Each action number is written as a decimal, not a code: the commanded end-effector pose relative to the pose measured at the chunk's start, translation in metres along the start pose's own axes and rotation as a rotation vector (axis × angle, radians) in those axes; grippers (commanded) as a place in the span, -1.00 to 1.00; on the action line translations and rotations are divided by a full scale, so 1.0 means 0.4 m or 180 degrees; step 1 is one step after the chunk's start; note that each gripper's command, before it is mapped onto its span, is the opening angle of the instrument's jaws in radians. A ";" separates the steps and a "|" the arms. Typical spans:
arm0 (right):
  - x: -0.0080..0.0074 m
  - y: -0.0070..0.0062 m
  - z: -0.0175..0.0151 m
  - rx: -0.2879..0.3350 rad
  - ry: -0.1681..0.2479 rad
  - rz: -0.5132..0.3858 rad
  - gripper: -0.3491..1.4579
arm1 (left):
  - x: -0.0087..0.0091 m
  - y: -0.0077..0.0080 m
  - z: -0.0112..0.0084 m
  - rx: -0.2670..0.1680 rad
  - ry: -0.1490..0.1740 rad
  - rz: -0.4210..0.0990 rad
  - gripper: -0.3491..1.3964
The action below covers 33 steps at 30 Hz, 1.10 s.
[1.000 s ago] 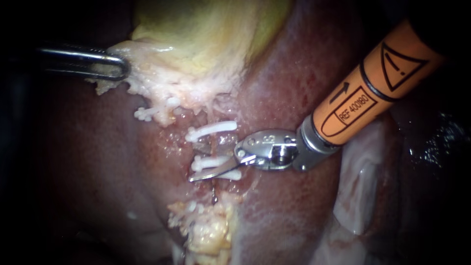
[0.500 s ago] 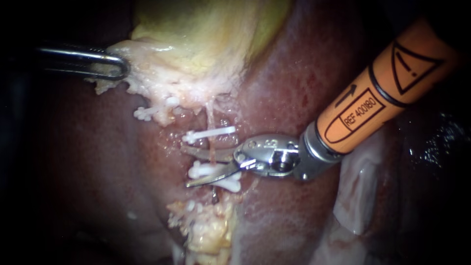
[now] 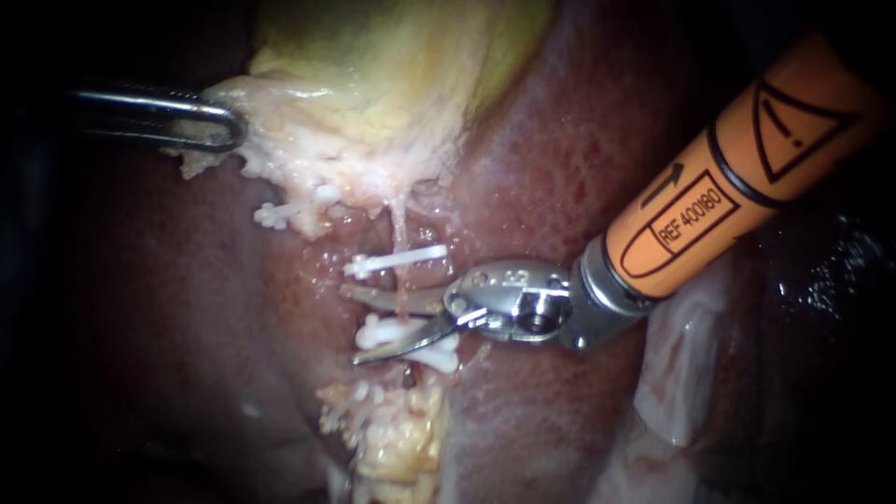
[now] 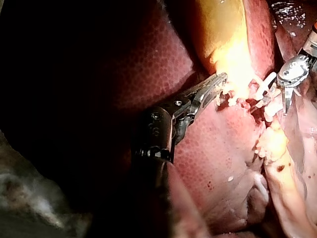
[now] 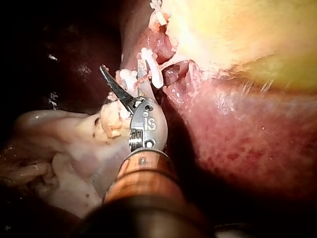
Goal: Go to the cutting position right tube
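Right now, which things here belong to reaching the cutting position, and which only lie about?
In the job: right instrument, the tube, its clips, left instrument holding the gallbladder.
Lying about: the liver, the spare clip further left, the fatty lump.

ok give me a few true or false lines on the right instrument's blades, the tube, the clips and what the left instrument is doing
1. The right instrument has its blades open. True.
2. The tube passes between those blades. True.
3. The left instrument hangs free of all tissue. False: it is closed on the pale edge of the gallbladder.
4. The tube carries no clips. False: white clips sit on it, on both sides of the upper blade.
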 end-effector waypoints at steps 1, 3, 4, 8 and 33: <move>0.0000 -0.0001 0.0000 0.0002 0.0011 0.0010 0.88 | 0.0000 0.0000 0.0001 -0.0001 0.0000 0.0000 -1.00; 0.0003 -0.0002 0.0000 0.0008 0.0030 0.0010 0.88 | 0.0000 0.0000 0.0001 -0.0001 0.0000 0.0000 -1.00; 0.0005 -0.0002 0.0000 0.0008 0.0031 0.0011 0.88 | 0.0000 0.0000 0.0001 -0.0001 0.0000 0.0000 -1.00; 0.0018 0.0001 0.0000 0.0017 0.0092 0.0014 0.88 | 0.0000 0.0000 0.0001 0.0000 0.0000 0.0000 -1.00; 0.0021 0.0040 0.0054 0.0044 0.0421 0.0108 0.90 | 0.0000 0.0000 0.0001 0.0000 0.0000 0.0000 -1.00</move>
